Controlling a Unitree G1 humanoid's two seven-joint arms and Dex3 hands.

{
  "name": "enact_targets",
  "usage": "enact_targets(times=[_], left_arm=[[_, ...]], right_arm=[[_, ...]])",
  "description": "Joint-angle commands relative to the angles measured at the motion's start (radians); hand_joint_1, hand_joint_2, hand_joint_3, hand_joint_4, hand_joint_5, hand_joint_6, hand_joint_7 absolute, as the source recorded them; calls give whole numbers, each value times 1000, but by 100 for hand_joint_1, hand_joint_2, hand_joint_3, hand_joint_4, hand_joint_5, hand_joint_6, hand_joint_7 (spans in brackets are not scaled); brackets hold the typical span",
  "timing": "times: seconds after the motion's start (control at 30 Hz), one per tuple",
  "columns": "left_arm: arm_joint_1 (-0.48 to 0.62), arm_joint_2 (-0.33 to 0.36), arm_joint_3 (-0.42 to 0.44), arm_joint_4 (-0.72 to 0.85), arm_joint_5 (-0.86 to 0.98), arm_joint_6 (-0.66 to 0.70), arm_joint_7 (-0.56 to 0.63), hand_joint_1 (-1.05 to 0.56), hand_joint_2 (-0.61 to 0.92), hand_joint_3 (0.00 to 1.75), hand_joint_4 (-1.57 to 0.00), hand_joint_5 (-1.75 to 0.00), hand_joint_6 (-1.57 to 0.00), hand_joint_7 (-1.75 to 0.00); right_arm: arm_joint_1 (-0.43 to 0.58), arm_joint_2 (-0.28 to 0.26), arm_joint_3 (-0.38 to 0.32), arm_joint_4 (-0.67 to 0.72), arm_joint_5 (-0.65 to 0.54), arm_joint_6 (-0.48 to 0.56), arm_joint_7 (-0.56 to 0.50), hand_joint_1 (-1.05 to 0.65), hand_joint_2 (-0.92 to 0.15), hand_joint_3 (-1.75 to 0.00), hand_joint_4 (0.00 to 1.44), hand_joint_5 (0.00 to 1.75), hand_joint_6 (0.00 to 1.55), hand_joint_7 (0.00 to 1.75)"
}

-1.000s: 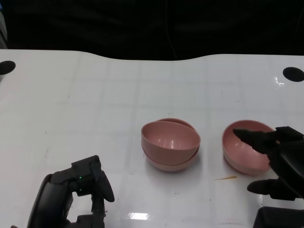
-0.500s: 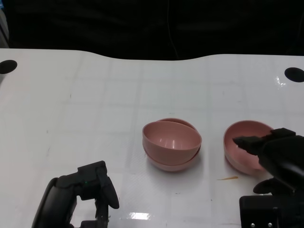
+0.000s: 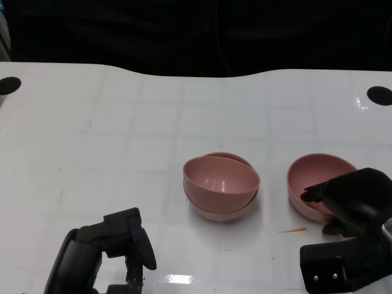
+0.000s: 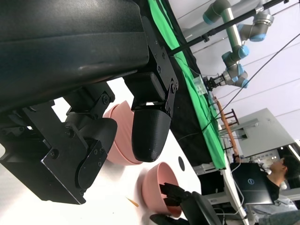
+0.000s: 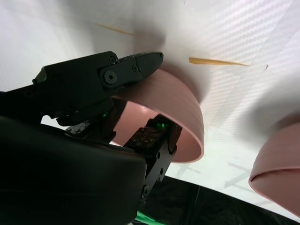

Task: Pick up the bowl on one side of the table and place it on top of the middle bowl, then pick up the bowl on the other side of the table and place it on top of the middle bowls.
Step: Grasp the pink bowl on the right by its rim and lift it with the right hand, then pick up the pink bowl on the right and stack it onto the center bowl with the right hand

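Two pink bowls sit nested in the middle of the white table (image 3: 122, 135): the upper bowl (image 3: 220, 177) lies tilted in the lower bowl (image 3: 222, 212). To their right is a third pink bowl (image 3: 315, 174). My right hand (image 3: 352, 196) is closing on its near rim; the right wrist view shows fingers (image 5: 154, 136) inside this bowl (image 5: 183, 108) and one finger (image 5: 133, 65) outside its wall. The bowl still touches the table. My left hand (image 3: 125, 236) hangs at the lower left, holding nothing, well away from the bowls.
A thin yellowish sliver (image 3: 293, 230) lies on the table in front of the right bowl. Black round holes mark the far corners (image 3: 378, 95) (image 3: 9, 86). In the left wrist view a person (image 4: 281, 168) sits at a laptop beyond the table.
My right hand has drawn in over the right bowl's near rim and is closing on it, and more of the forearm shows. The left hand shifted slightly; the bowls stayed in place.
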Motion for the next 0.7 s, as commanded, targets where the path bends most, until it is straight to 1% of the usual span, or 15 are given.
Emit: enact_targets(times=[0.03,0.1,0.13,0.2,0.23,0.27,0.3,0.33,0.37,0.43,0.47,0.53,0.63,0.67,0.7], left_arm=[[4,16,7,7,3,0,-6,10,23,171,-97,-175,-88,-155],[4,16,7,9,2,0,-5,9,23,170,-97,-175,-88,-155],[4,16,7,9,0,0,-6,9,23,170,-96,-175,-88,-155],[4,16,7,8,0,2,-5,8,23,170,-96,-175,-88,-154],[3,16,6,10,-3,1,-7,8,24,170,-96,-175,-88,-154],[2,17,6,10,-4,2,-8,7,24,170,-96,-175,-88,-154],[1,17,6,8,-3,6,-8,7,24,170,-96,-175,-88,-154],[0,17,5,7,-4,9,-9,6,24,170,-96,-175,-88,-154],[-1,17,5,7,-2,10,-8,6,24,170,-96,-175,-88,-154],[-4,17,5,11,0,7,-7,7,23,171,-96,-175,-88,-155],[-5,17,5,13,0,6,-7,9,23,171,-96,-175,-88,-155],[-5,16,5,15,-1,5,-7,10,23,170,-96,-175,-88,-155],[-5,18,7,20,-1,2,-7,9,23,170,-96,-175,-88,-155],[-4,19,8,20,3,3,-5,8,23,169,-96,-175,-88,-155],[-5,20,8,20,7,2,-4,8,23,169,-96,-175,-88,-155]], right_arm=[[-52,-1,32,100,-13,-16,-97,-28,-92,-2,79,122,108,4],[-87,7,44,176,-2,-47,-187,-26,-92,-1,76,142,116,6],[-100,9,47,207,8,-64,-224,-24,-92,-2,76,155,122,9],[-125,9,52,268,26,-114,-312,-21,-92,-2,78,168,130,13],[-135,8,51,288,36,-138,-351,-19,-91,-4,80,172,132,24],[-143,7,50,302,46,-158,-383,-18,-89,-11,84,173,108,82],[-148,5,48,310,54,-173,-405,-18,-88,-15,86,174,89,123],[-150,3,42,308,66,-192,-435,-18,-87,-19,87,174,79,147],[-150,2,35,300,78,-208,-461,-17,-83,-26,89,174,72,163],[-149,1,21,280,102,-238,-503,-17,-65,-59,92,175,69,172],[-149,1,16,274,113,-250,-518,-16,-55,-80,94,175,68,173],[-150,0,13,271,123,-263,-533,-15,-48,-94,95,175,67,174],[-141,6,-8,184,168,-297,-529,-14,-43,-103,95,175,69,173],[-138,9,-14,153,182,-311,-530,-12,-36,-116,97,175,72,174],[-135,13,-16,129,189,-324,-534,-11,-31,-125,98,175,74,173]])
